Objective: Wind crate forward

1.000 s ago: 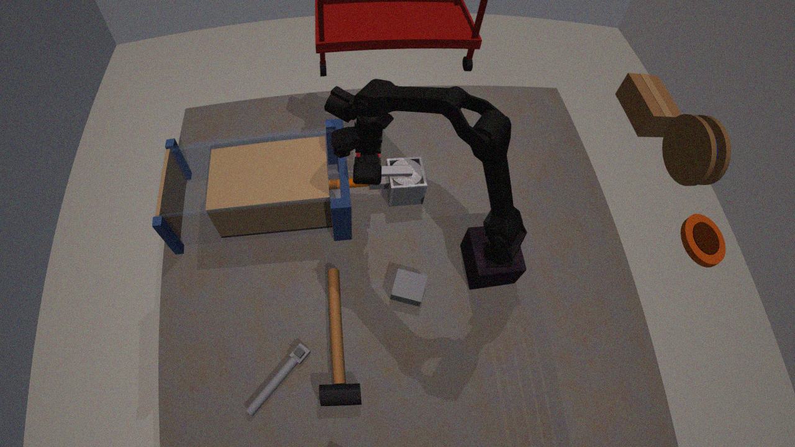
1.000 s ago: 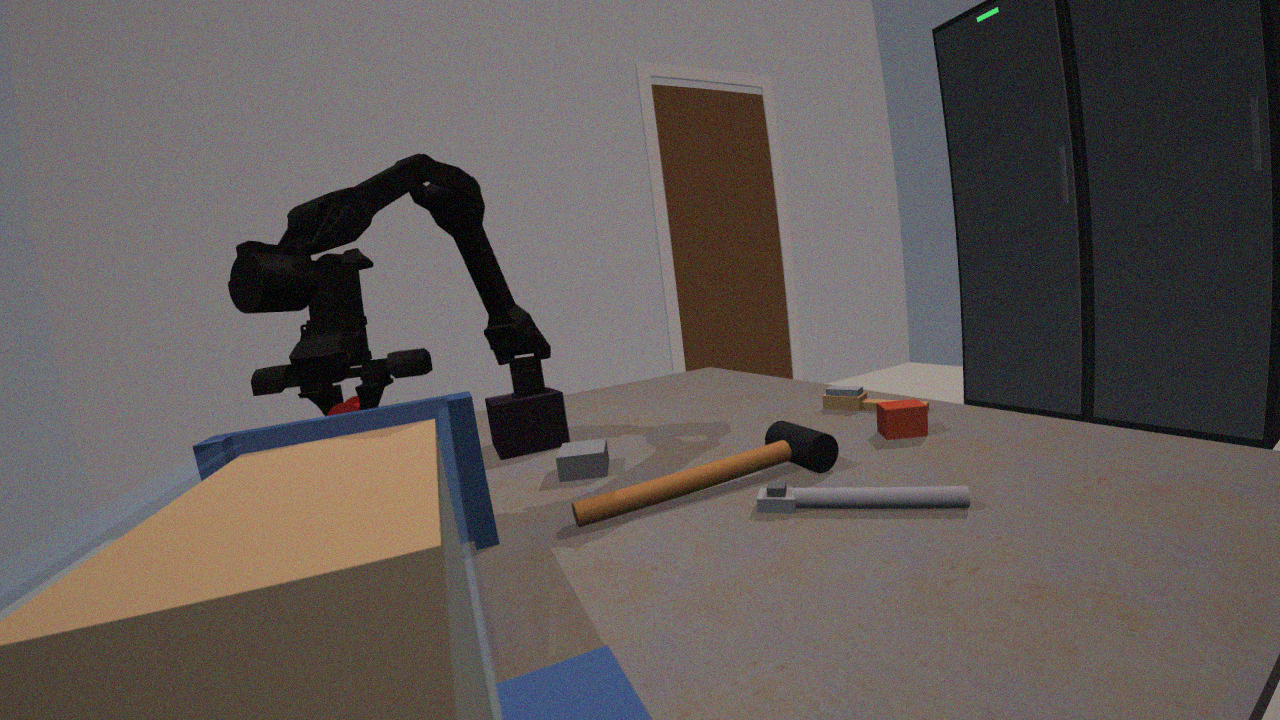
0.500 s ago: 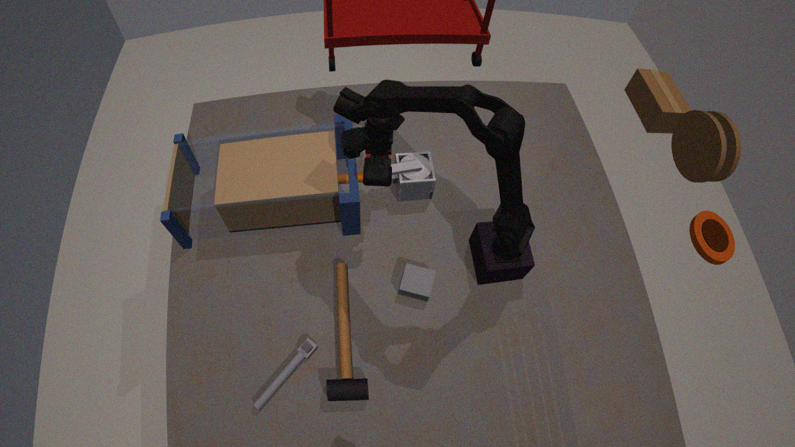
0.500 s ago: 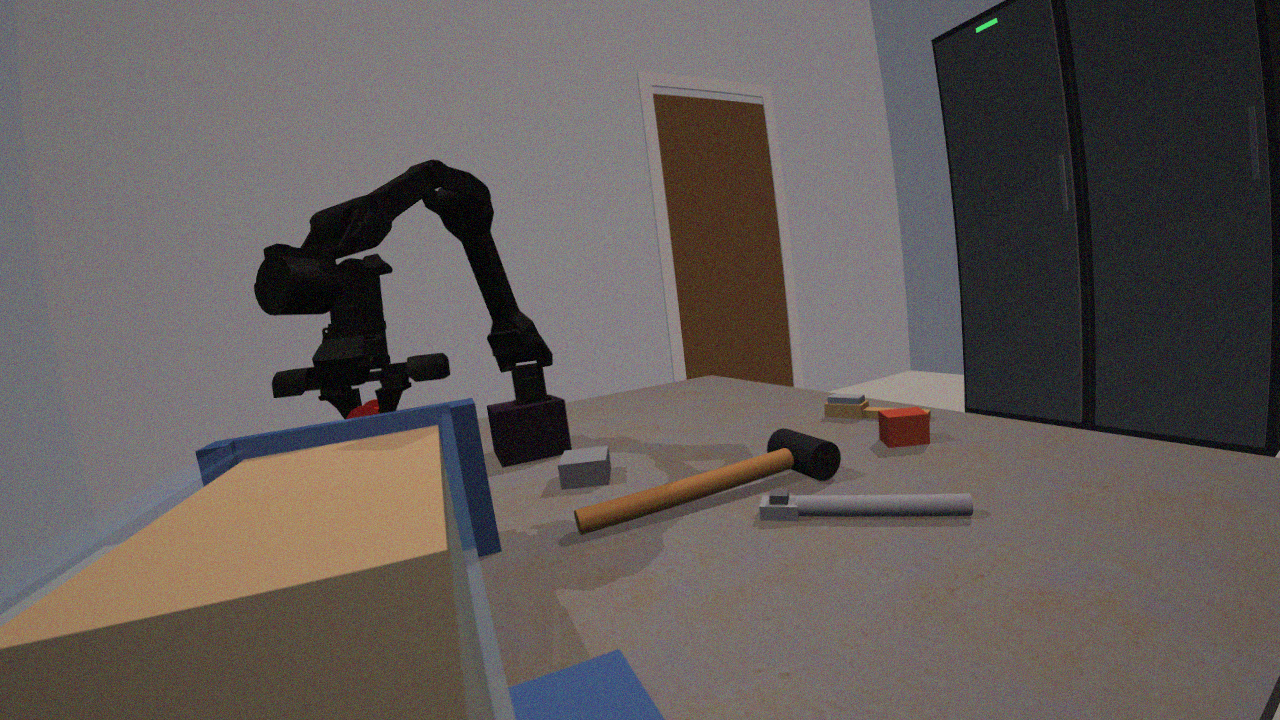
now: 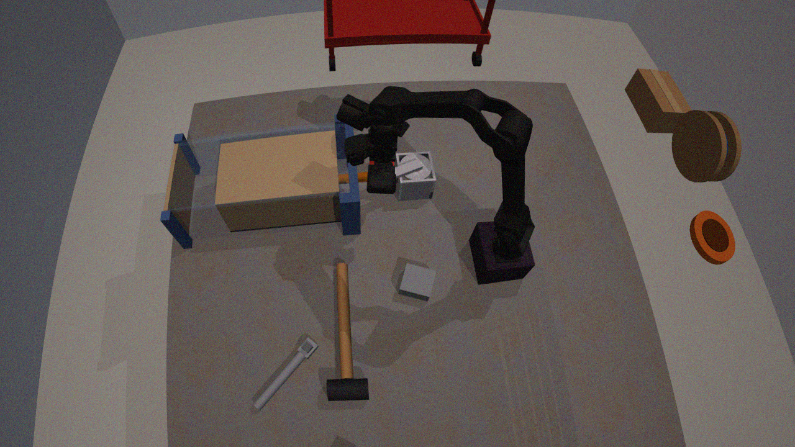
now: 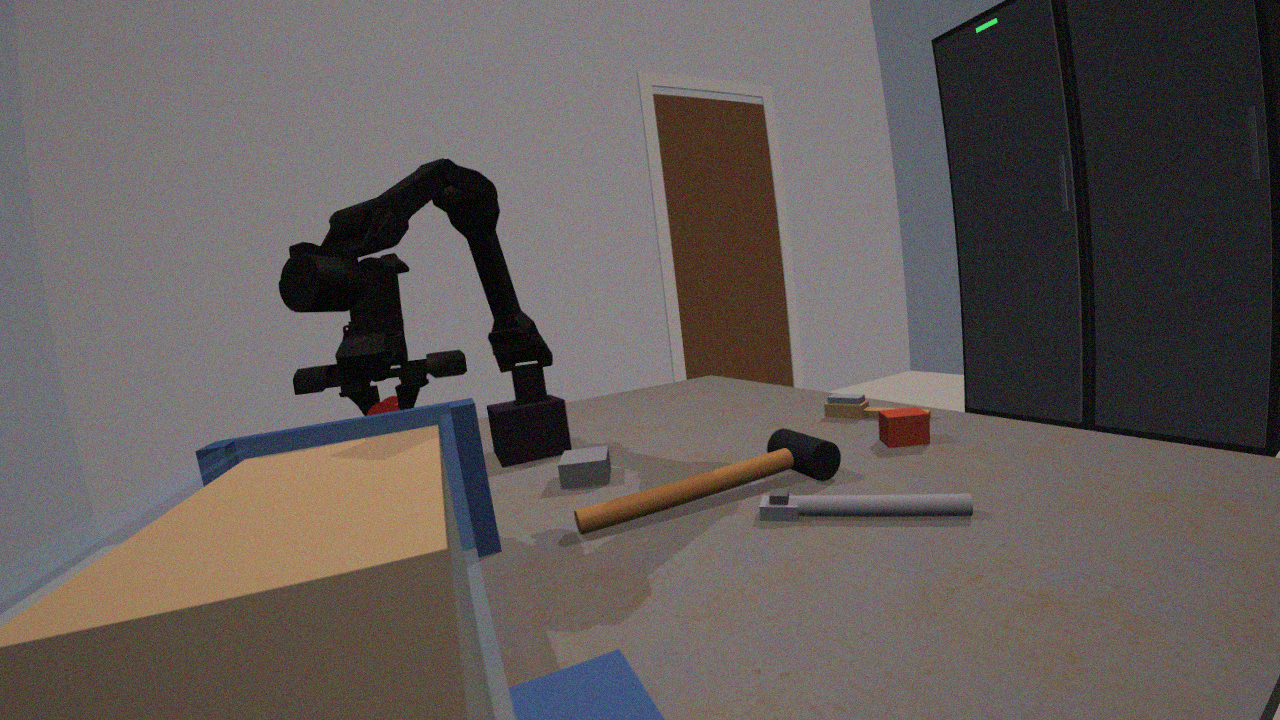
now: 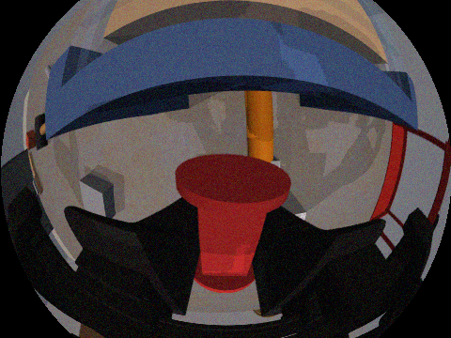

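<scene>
The tan crate [image 5: 277,166] [image 6: 340,501] [image 7: 141,9] sits flat in the clear-panelled cubby. Its front is at or very near the blue steel frame [image 5: 352,213] [image 6: 474,483] [image 7: 211,47]; I cannot tell whether they touch. An orange strap [image 5: 353,177] [image 7: 259,122] runs under the crossbar towards the grey winch [image 5: 415,190]. The handle's grey crank arm [image 5: 408,167] lies across the winch top, pointing towards the crate. My gripper [image 5: 382,162] [image 6: 384,404] [image 7: 227,191] is shut on the handle's red knob [image 7: 230,225], just in front of the frame. The square key is hidden.
A long mallet [image 5: 344,322] [image 6: 689,490] and a grey bar with a square head [image 5: 283,377] [image 6: 877,505] lie on the bench. A grey block [image 5: 418,279] [image 6: 584,467] lies between the mallet and the arm's base [image 5: 503,266]. A red block [image 6: 904,427] is farther off.
</scene>
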You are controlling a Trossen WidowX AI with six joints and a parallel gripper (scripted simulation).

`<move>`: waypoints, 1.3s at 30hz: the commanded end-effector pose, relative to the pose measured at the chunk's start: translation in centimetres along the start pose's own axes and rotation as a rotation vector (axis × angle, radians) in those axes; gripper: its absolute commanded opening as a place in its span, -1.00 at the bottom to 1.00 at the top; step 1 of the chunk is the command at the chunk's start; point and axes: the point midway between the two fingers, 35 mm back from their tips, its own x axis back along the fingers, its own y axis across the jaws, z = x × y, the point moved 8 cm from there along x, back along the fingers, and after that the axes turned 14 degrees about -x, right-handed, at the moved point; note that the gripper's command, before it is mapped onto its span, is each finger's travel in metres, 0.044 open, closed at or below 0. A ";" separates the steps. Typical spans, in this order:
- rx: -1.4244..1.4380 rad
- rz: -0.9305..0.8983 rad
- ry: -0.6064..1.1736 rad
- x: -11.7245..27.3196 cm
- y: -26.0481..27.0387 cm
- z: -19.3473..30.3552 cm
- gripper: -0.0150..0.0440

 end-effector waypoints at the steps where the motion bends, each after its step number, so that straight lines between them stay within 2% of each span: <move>1: 0.005 -0.020 0.024 -0.1 0.9 0.9 -0.49; 39: 0.005 -0.022 0.028 0.0 2.9 5.3 -0.49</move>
